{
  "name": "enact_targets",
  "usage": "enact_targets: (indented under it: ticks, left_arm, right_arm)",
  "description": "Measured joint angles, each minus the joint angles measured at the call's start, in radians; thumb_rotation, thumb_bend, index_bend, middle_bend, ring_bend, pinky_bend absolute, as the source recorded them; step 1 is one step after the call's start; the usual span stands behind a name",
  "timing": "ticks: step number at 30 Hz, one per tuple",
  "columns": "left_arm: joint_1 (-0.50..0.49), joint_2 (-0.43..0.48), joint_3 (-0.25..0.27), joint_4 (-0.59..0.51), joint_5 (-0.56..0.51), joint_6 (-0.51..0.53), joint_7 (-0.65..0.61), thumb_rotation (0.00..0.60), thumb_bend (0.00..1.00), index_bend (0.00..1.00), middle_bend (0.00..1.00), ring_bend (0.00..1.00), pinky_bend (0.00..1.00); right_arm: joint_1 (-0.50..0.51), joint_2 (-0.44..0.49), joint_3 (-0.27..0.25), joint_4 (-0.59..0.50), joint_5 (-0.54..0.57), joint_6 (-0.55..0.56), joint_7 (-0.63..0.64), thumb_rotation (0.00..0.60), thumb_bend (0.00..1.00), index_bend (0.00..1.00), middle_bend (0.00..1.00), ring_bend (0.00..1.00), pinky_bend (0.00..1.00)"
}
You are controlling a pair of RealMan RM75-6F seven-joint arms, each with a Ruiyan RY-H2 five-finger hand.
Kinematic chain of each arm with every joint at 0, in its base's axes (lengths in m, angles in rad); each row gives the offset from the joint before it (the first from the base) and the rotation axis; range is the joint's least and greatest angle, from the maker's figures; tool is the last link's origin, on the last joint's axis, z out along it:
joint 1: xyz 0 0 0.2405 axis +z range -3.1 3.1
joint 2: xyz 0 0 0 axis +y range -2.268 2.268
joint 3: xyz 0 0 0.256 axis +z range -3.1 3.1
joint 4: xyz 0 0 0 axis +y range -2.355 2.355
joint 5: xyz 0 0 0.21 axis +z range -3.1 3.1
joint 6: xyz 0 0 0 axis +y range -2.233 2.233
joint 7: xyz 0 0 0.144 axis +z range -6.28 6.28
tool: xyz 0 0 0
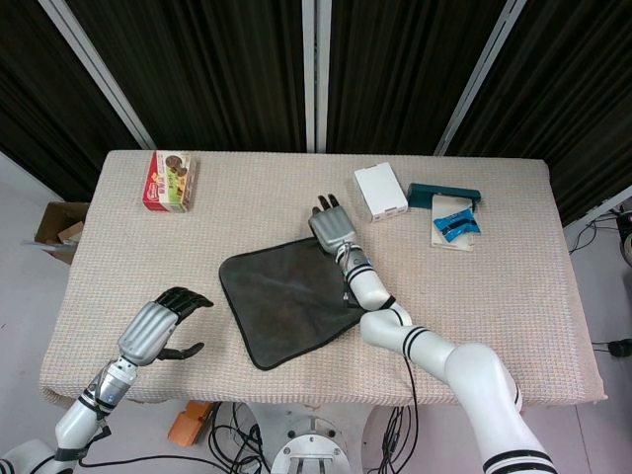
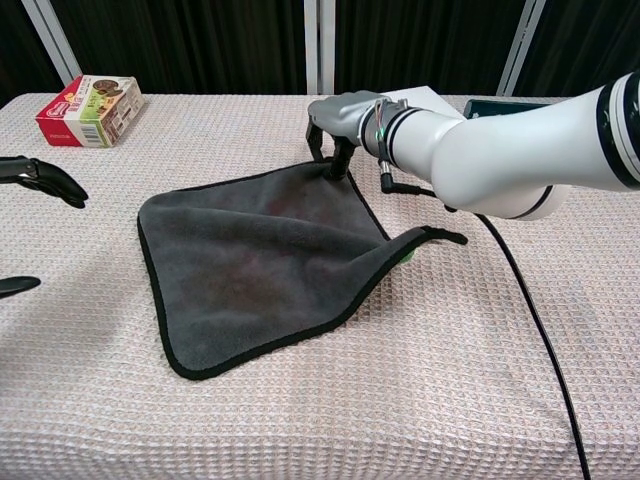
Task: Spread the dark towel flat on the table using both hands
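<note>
Pressing: my right robot hand (image 2: 335, 125) touches the towel's (image 2: 250, 260) far corner, holding nothing.
Left robot hand (image 1: 158, 326): open.
Feel: soft, limp; grip edges.

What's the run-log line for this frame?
right hand: fingertips on far corner of dark towel | left hand: open, off towel | right towel corner raised, not flat

Dark towel (image 2: 250, 270) plush, matt cloth; table cover (image 2: 450, 400) rough waffle-weave fabric; right arm (image 2: 520, 150) glossy white plastic.
</note>
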Motion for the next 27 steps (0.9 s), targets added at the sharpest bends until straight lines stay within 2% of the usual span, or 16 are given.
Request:
enact_targets:
  ticks: [8, 14, 17, 19, 23, 25, 27]
  left_arm:
    - [0.000, 0.006, -0.004, -0.010, -0.002, -0.005, 0.004, 0.545, 0.22, 0.26, 0.25, 0.21, 0.19]
    - [0.005, 0.008, -0.003, -0.013, -0.004, -0.006, 0.005, 0.543, 0.22, 0.26, 0.25, 0.21, 0.19]
    - [0.009, 0.008, -0.002, -0.011, -0.004, -0.002, 0.004, 0.543, 0.22, 0.26, 0.25, 0.21, 0.19]
    - [0.011, 0.008, -0.002, -0.010, -0.004, 0.000, 0.000, 0.543, 0.22, 0.26, 0.25, 0.21, 0.19]
    - [0.013, 0.007, -0.005, -0.003, -0.007, 0.001, -0.005, 0.543, 0.22, 0.26, 0.25, 0.21, 0.19]
    - [0.013, 0.007, -0.009, 0.002, -0.013, -0.001, -0.009, 0.543, 0.22, 0.26, 0.25, 0.21, 0.19]
    - [0.013, 0.007, -0.015, 0.009, -0.024, -0.002, -0.014, 0.545, 0.22, 0.26, 0.25, 0.21, 0.19]
  right_arm:
    - [0.067, -0.006, 0.004, 0.053, -0.022, 0.000, -0.091, 0.600, 0.36, 0.63, 0.23, 0.00, 0.00]
    - [0.125, -0.055, 0.001, 0.162, -0.025, -0.021, -0.192, 0.600, 0.36, 0.61, 0.23, 0.00, 0.00]
    - [0.144, -0.084, 0.007, 0.213, -0.022, -0.038, -0.220, 0.600, 0.36, 0.57, 0.23, 0.00, 0.00]
    - [0.153, -0.104, 0.017, 0.241, -0.016, -0.053, -0.227, 0.600, 0.34, 0.47, 0.23, 0.00, 0.00]
    - [0.162, -0.129, 0.036, 0.277, -0.006, -0.078, -0.235, 0.600, 0.20, 0.11, 0.16, 0.00, 0.00]
    - [0.162, -0.133, 0.049, 0.287, 0.000, -0.081, -0.239, 0.600, 0.17, 0.02, 0.11, 0.00, 0.00]
    - [0.156, -0.128, 0.058, 0.284, 0.003, -0.072, -0.239, 0.600, 0.16, 0.00, 0.06, 0.00, 0.00]
